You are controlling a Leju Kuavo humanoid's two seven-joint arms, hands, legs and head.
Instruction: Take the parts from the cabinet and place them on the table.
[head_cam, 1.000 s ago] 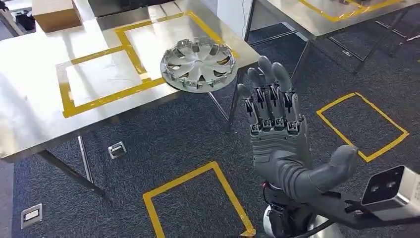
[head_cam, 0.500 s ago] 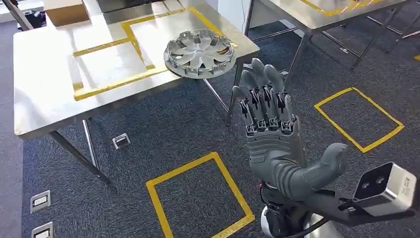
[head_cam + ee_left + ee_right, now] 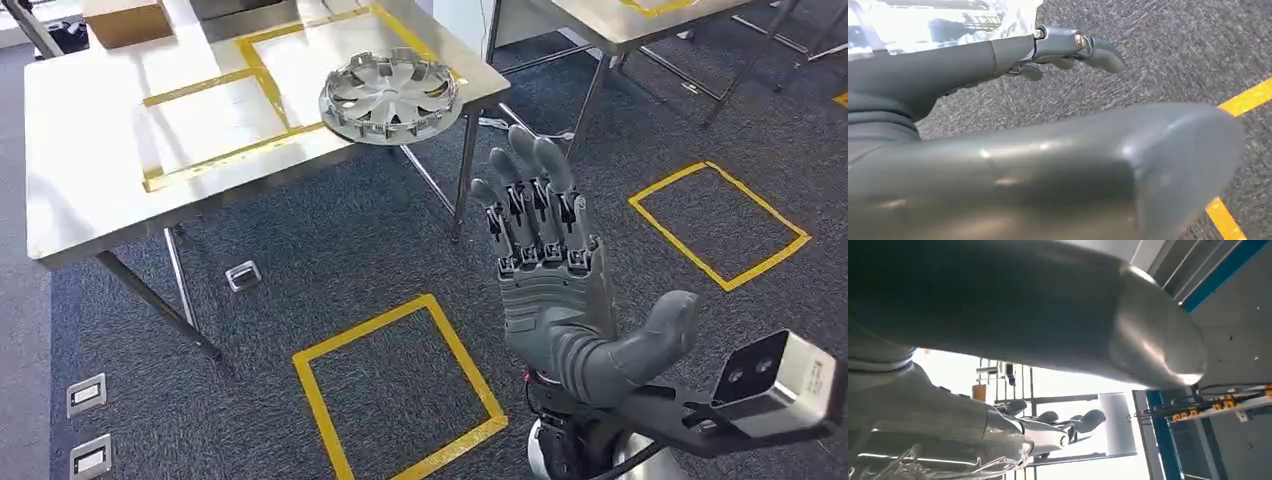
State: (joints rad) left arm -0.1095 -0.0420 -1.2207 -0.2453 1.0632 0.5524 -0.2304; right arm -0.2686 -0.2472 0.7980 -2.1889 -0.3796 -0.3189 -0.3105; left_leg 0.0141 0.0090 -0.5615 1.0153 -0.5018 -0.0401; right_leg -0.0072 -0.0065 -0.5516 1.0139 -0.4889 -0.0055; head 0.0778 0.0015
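Showing the part's position and both hands, head cam plus both wrist cams. The wheel cover [image 3: 390, 97] lies flat, ribbed side up, on the steel table [image 3: 90, 190] near its front right corner. It sits across the near edge of the right-hand yellow tape frame [image 3: 262, 70], and its rim reaches the table edge or slightly past it; I can't tell which from this angle. My guess is the tape marks the drop zone, so the cover is on the table but not squarely inside the frame.

The right hand [image 3: 550, 290] is raised in front of the cam, well apart from the table and over the carpet. Palm faces up, fingers are straight and close together, thumb is thrown wide to the side, and nothing is in it. The palm-up pose suits carrying a broad disc from below, which I take as the reason for it. The right wrist cam looks up at ceiling and window, which fits this pose.

The left hand [image 3: 1013, 170] hangs low, its wrist cam looking at the carpet and a yellow floor line. Its fingers [image 3: 1098, 50] are nearly straight with a slight curl, holding nothing.

Also in frame: a cardboard box [image 3: 125, 18] at the table's far end, a taped floor square [image 3: 400, 390] in front of the robot, and a second table [image 3: 620, 20] at the rear right.

Est. progress: one part delivered. With both hands free, I judge the next step is fetching another part from the cabinet. Risk: the cover near the edge could be knocked off.
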